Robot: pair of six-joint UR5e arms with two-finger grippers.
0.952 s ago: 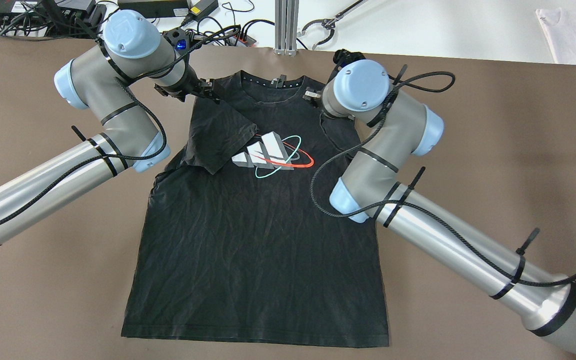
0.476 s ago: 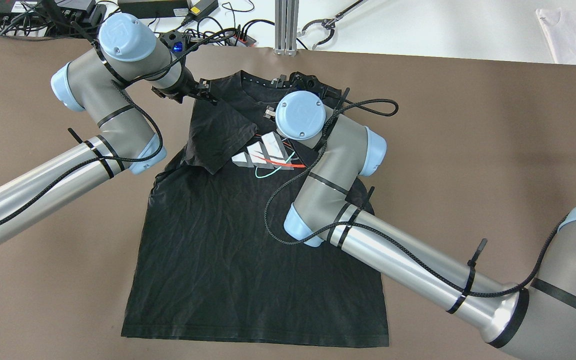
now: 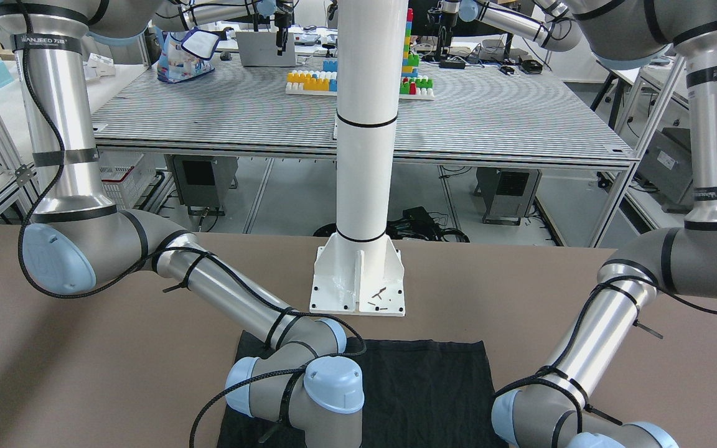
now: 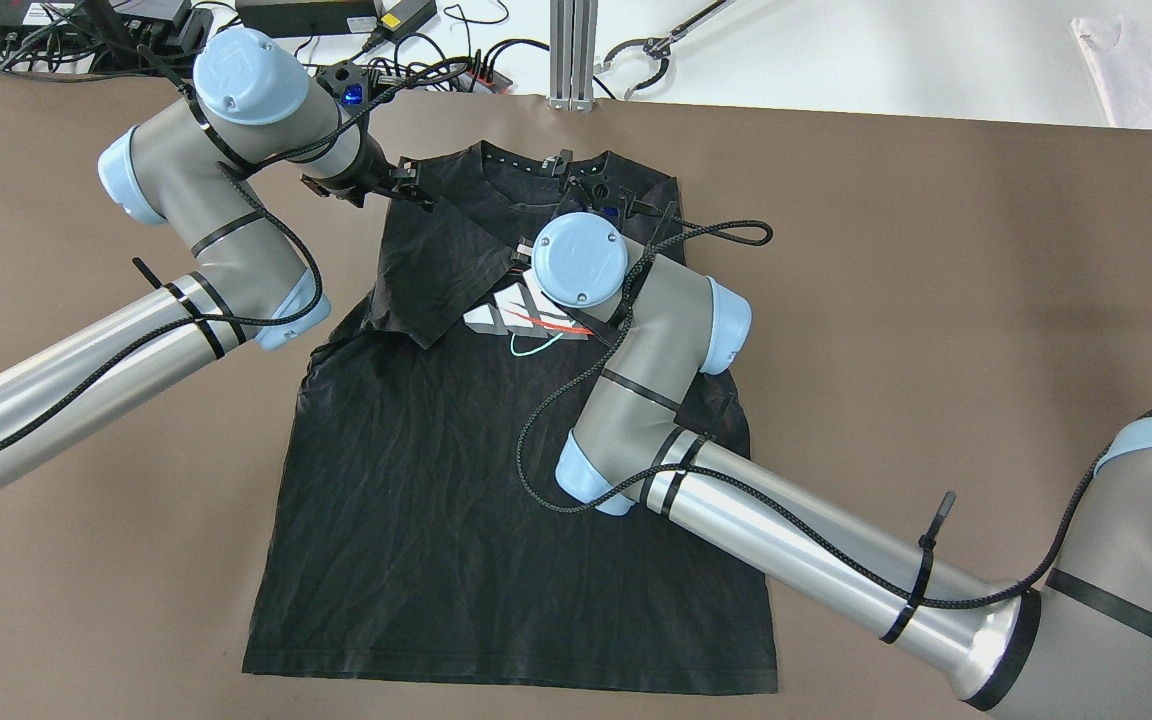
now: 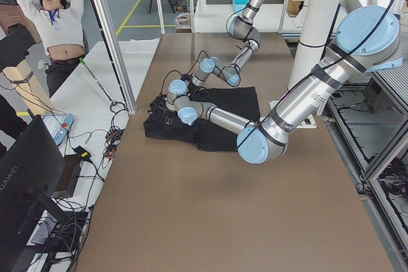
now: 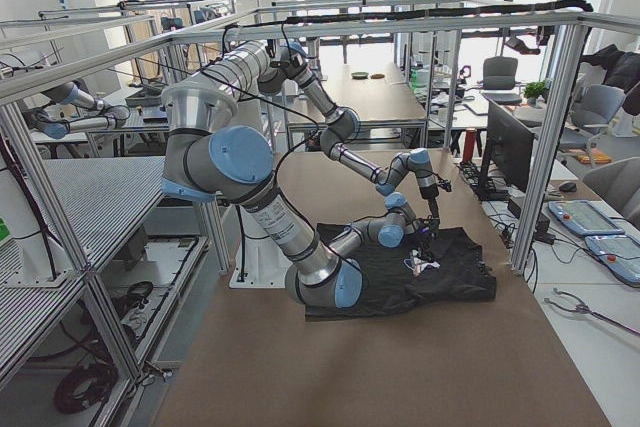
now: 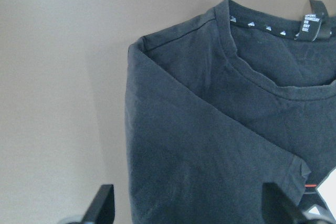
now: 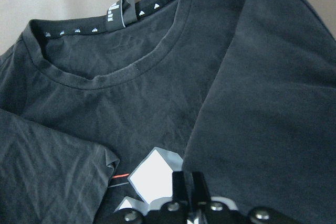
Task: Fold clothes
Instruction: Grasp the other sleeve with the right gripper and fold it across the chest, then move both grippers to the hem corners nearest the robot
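- The clothes (image 4: 496, 520), a black T-shirt, are lying flat and chest-up on the counter (image 4: 936, 300).
- The right gripper (image 8: 187, 182), fingers starting to open, is releasing the tip of the right sleeve (image 8: 273, 103), laid across the chest print, likely to narrow the shirt.
- The left gripper (image 7: 189, 198), fingers spread and empty, is hovering over the left sleeve (image 7: 199, 150), already folded inward.

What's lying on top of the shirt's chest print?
One folded-in sleeve covers much of the print; the other sleeve reaches its edge. The print beneath them is only partly hidden.
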